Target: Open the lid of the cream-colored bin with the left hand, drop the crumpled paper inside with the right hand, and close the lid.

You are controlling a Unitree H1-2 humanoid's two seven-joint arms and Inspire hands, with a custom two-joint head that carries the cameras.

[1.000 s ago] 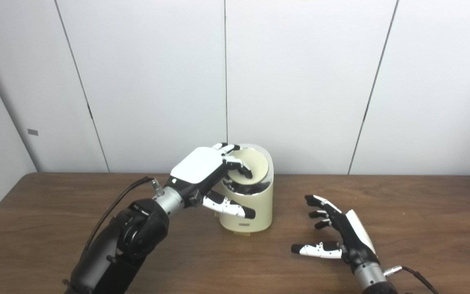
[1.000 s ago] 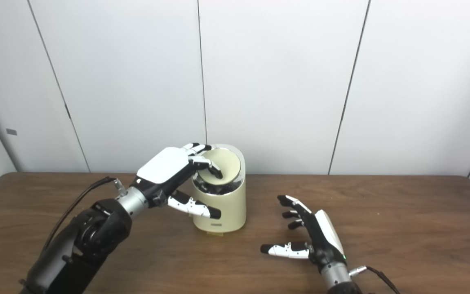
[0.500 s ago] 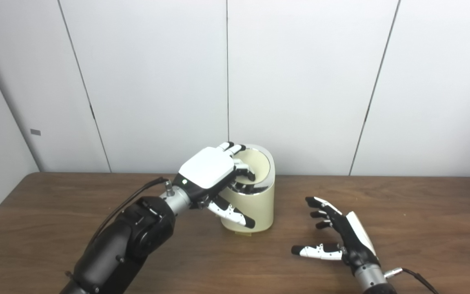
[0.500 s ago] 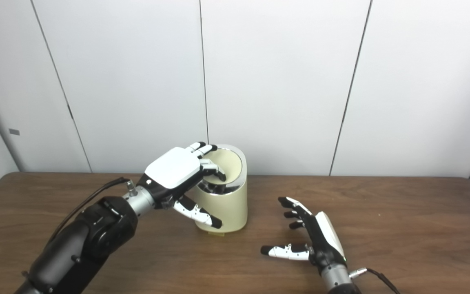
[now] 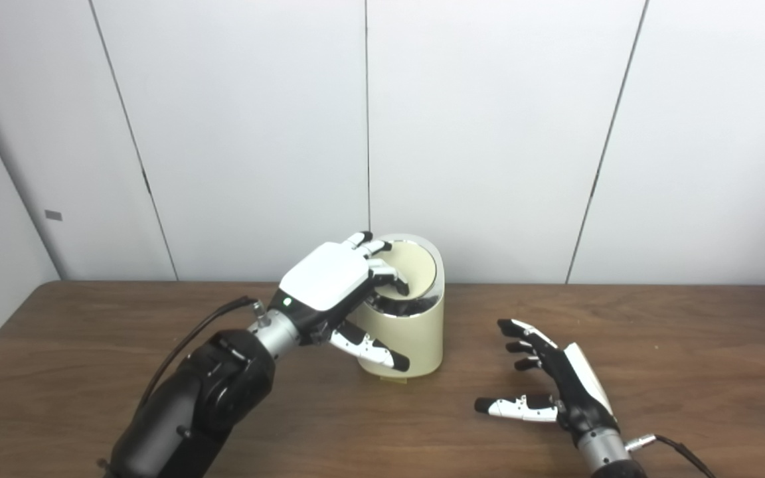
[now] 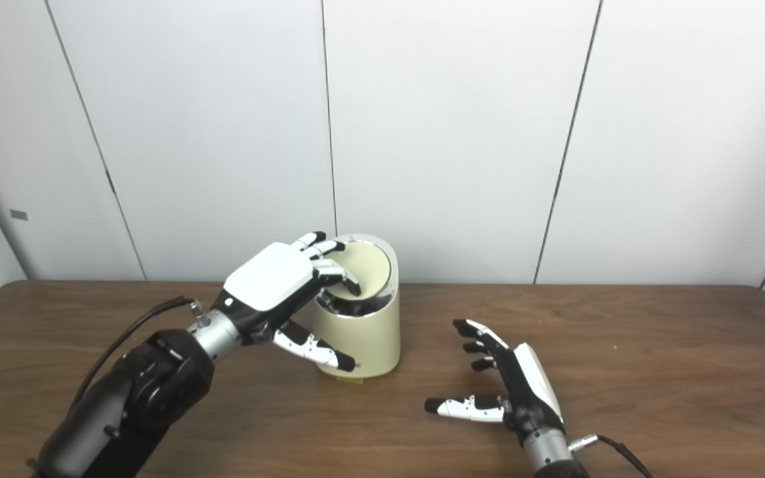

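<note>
The cream-colored bin point(image 5: 419, 338) stands at the back middle of the brown table point(image 5: 688, 345). Its round lid point(image 5: 417, 267) is closed, with a dark shiny rim showing at its near edge. My left hand point(image 5: 329, 282) lies over the bin's left top. Its fingers point(image 5: 389, 277) curl onto the lid's near edge, and the thumb reaches across the bin's front wall. My right hand point(image 5: 558, 378) hovers partly open and empty above the table to the right of the bin. No crumpled paper shows in either view.
White wall panels point(image 5: 489, 133) rise right behind the bin. A black cable point(image 5: 190, 332) runs along my left forearm. Bare tabletop lies to the left of the bin and to the far right.
My left hand has settled slightly lower on the bin, and its thumb has slid down the front wall. The lid is closed. The right hand has not moved.
</note>
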